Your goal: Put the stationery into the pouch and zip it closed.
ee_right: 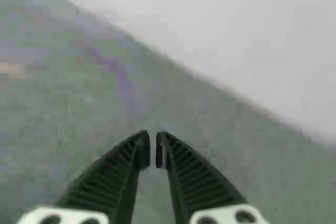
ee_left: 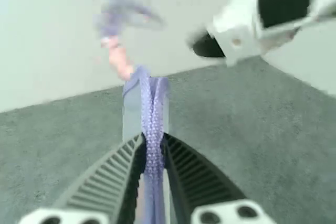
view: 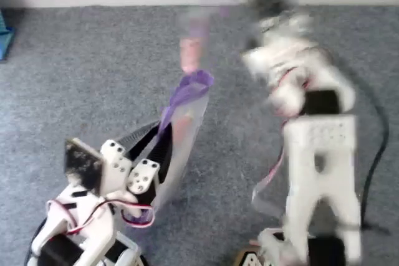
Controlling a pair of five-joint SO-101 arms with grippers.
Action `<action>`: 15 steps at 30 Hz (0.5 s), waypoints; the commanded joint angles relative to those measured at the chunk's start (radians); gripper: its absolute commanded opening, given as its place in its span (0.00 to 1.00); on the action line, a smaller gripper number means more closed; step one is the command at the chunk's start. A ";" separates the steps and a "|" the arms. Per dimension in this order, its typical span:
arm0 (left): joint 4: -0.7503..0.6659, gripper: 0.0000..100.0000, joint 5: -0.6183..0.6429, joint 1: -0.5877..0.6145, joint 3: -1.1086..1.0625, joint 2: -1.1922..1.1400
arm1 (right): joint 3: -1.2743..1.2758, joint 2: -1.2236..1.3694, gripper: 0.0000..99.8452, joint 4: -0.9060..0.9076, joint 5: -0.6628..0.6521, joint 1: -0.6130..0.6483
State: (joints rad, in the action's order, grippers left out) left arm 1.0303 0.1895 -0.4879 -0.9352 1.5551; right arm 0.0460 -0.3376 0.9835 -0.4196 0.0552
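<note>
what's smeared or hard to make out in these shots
High view: the right arm is smeared, the pouch soft but readable. Left wrist view: the left gripper, clamped on the pouch, is clear; the pink item beyond it dissolves. Right wrist view: the right gripper is crisp, the carpet behind hazy.

left gripper [ee_left: 152, 141] clamped on pouch [ee_left: 132, 114], raised | right gripper [ee_right: 153, 143] jaws nearly together, arm stretched forward
</note>
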 commanded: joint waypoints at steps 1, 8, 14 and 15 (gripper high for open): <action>0.014 0.01 -0.015 0.040 0.091 0.028 | -0.064 0.053 0.01 -0.031 0.003 -0.081; 0.049 0.01 -0.014 0.055 0.120 0.028 | -0.066 0.088 0.01 -0.031 0.008 -0.084; 0.049 0.01 -0.014 0.055 0.116 0.020 | -0.066 -0.012 0.01 -0.012 0.098 -0.001; 0.049 0.01 -0.014 0.054 0.105 0.020 | -0.068 -0.028 0.01 0.013 0.127 0.008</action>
State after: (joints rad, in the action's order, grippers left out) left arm 1.0810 0.1864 -0.4388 -0.8846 1.5673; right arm 0.0276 -0.2823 0.9728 -0.3644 0.0384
